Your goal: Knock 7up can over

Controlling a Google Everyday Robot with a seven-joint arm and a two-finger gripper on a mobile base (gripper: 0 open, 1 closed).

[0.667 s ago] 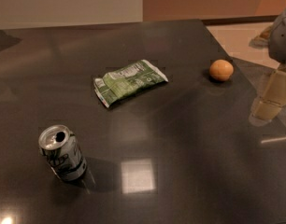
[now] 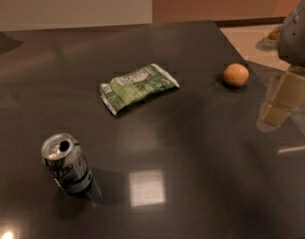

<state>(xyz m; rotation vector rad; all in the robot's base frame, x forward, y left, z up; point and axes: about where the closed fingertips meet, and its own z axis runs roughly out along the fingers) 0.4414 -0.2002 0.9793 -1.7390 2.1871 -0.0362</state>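
Note:
The 7up can (image 2: 67, 164) stands upright on the dark table (image 2: 202, 173) at the front left. It is silver with green and dark print, and its top has an open hole. My gripper (image 2: 279, 106) hangs at the right edge of the view, below a grey arm housing (image 2: 298, 34), with pale cream fingers (image 2: 287, 96) pointing down over the table's right side. It is far to the right of the can and holds nothing that I can see.
A flat green-and-white snack bag (image 2: 138, 86) lies in the middle of the table. A small orange fruit (image 2: 235, 75) sits at the right near the table's edge. A light-coloured floor (image 2: 252, 39) shows beyond the far right corner.

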